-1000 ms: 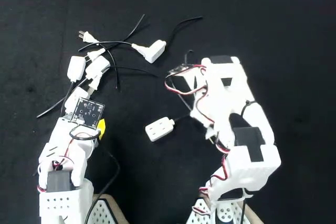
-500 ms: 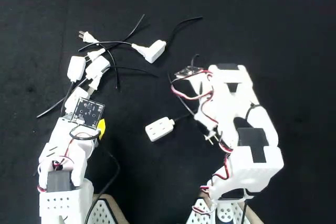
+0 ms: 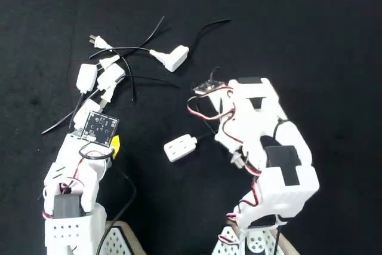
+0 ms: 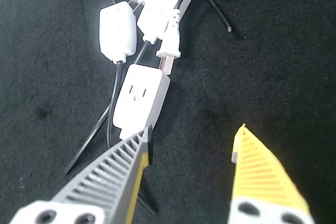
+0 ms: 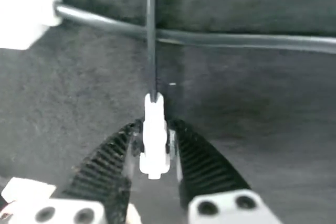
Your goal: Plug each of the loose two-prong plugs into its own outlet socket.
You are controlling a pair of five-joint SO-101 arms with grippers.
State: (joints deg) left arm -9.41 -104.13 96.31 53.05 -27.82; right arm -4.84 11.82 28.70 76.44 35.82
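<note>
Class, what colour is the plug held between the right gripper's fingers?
The plug is white, clearest in the right wrist view.

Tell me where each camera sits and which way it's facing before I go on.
High view: fixed above, looking down on the black table; the left arm and right arm both show.
Left wrist view: on the left wrist, looking past the open left gripper at a cluster of sockets.
Right wrist view: on the right wrist, looking along the right gripper, shut on a white plug, toward the table.
Shared: the high view shows that cluster of sockets too.
</note>
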